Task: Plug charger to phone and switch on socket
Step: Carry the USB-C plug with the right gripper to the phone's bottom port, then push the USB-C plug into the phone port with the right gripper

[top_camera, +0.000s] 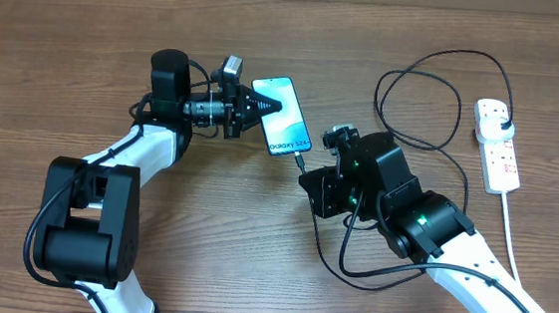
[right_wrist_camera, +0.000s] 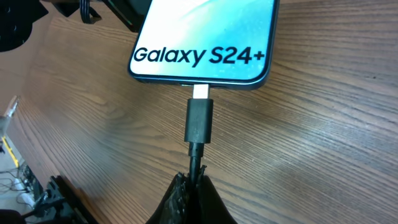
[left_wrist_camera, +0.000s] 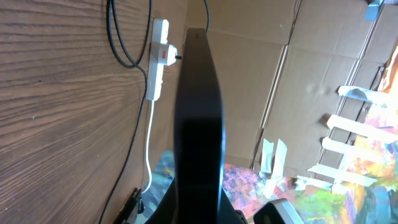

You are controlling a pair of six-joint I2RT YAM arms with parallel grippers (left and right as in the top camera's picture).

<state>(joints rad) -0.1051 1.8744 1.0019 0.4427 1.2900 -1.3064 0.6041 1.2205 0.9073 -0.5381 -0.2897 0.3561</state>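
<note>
1. At the bottom edge of the right wrist view, the right gripper (right_wrist_camera: 194,190) has its dark fingers pressed together on the thin black cable of the charger (right_wrist_camera: 196,154), pinching it just behind the plug.
2. Above the fingers, the black plug (right_wrist_camera: 200,119) stands straight up in the frame. Its silver tip meets the port in the bottom edge of the phone (right_wrist_camera: 202,37), and a short strip of metal shows between the plug body and the phone.
3. The phone is held above the wooden table (right_wrist_camera: 311,155) at the top of that view. It has a light-blue screen and the words "Galaxy S24+" at the end nearest the plug.
4. In the overhead view the phone sits at upper centre, angled. The left gripper (top_camera: 256,103) comes in from the left and closes on the phone's far left edge.
5. The left wrist view shows a dark slab edge-on down the middle of the frame. I cannot tell that gripper's fingers apart from it.
6. From the right gripper the black cable runs in wide loops toward the upper right of the overhead view, ending at a white adapter (top_camera: 503,121) seated in the socket (top_camera: 497,146).
7. The socket lies at the right edge, well apart from the phone. Its red switches are too small to read.
8. A white cord (top_camera: 510,230) trails from the socket toward the bottom right.
</note>
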